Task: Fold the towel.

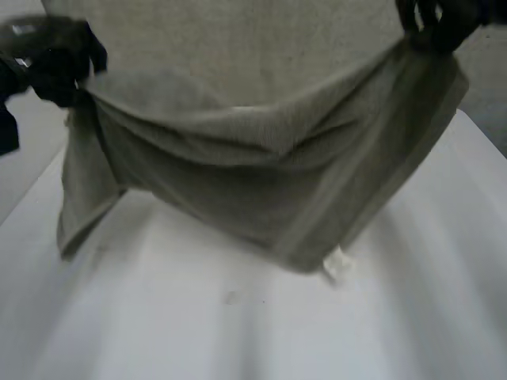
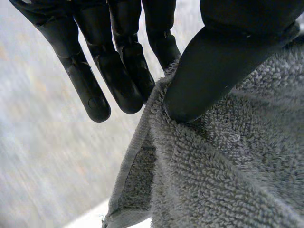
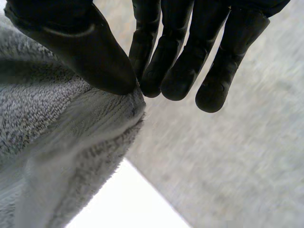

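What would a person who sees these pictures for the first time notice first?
The grey towel hangs stretched between the two hands over the white table, sagging in its middle. The left hand and the right hand each pinch its edge between thumb and fingers, one at either end.

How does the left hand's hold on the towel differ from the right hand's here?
The left hand presses its thumb well onto the towel, inside its hem; the right hand pinches only the corner's tip. The left hand's fingers spread past the hem; the right hand's fingers spread past the corner. Both pinch the towel, which sags between them above the table.
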You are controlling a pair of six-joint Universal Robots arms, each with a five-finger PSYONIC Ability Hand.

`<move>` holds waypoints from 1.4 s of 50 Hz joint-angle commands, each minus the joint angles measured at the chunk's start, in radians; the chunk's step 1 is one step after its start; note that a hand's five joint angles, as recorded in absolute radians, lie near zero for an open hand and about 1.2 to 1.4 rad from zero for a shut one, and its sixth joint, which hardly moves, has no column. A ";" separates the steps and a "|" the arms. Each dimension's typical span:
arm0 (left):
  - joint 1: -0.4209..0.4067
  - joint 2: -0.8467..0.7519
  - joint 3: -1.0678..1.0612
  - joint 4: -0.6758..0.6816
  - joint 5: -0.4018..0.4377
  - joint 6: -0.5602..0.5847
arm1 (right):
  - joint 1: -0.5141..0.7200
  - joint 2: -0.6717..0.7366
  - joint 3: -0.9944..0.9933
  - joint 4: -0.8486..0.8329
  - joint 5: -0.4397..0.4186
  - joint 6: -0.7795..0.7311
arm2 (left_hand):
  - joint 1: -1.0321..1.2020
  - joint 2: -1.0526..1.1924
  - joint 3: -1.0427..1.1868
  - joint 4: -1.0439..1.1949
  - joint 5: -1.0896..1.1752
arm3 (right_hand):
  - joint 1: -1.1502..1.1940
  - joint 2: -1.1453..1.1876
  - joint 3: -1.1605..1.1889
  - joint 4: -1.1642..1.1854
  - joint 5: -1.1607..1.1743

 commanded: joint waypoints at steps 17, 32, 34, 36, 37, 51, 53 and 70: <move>-0.201 -0.439 0.614 0.242 -0.102 -0.062 | 0.022 0.382 -0.268 -0.539 0.036 0.000 | 0.220 0.179 0.180 0.179 0.203 | 0.060 0.055 0.054 0.054 0.057; -0.198 -0.351 0.091 0.423 -0.243 -0.091 | 0.006 0.212 0.224 -0.603 0.019 0.006 | 0.220 0.179 0.180 0.179 0.203 | 0.060 0.055 0.054 0.054 0.057; -0.198 -0.363 0.012 0.443 -0.242 -0.065 | 0.008 0.206 0.306 -0.609 0.002 -0.013 | 0.220 0.179 0.180 0.179 0.203 | 0.060 0.055 0.054 0.054 0.057; -0.198 -0.386 -0.067 0.469 -0.242 -0.028 | 0.008 0.212 0.463 -0.612 -0.024 -0.070 | 0.220 0.179 0.180 0.179 0.203 | 0.060 0.055 0.054 0.054 0.057; -0.198 -0.405 -0.131 0.493 -0.242 0.008 | 0.008 0.212 0.464 -0.612 -0.024 -0.071 | 0.220 0.179 0.180 0.179 0.203 | 0.060 0.055 0.054 0.054 0.057; -0.201 -0.335 -0.471 0.480 -0.243 0.305 | -0.066 0.236 0.872 -0.687 -0.031 -0.213 | 0.072 0.032 0.032 0.031 0.055 | 0.060 0.055 0.054 0.054 0.057; -0.201 -0.302 -0.491 0.463 -0.240 0.306 | -0.084 0.197 0.918 -0.713 -0.033 -0.210 | -0.115 -0.156 -0.155 -0.156 -0.133 | 0.060 0.055 0.054 0.054 0.057; -0.196 -0.193 -0.468 0.481 -0.240 0.326 | -0.156 0.159 1.013 -0.821 -0.108 -0.206 | -0.608 -0.648 -0.648 -0.648 -0.625 | 0.060 0.055 0.054 0.054 0.057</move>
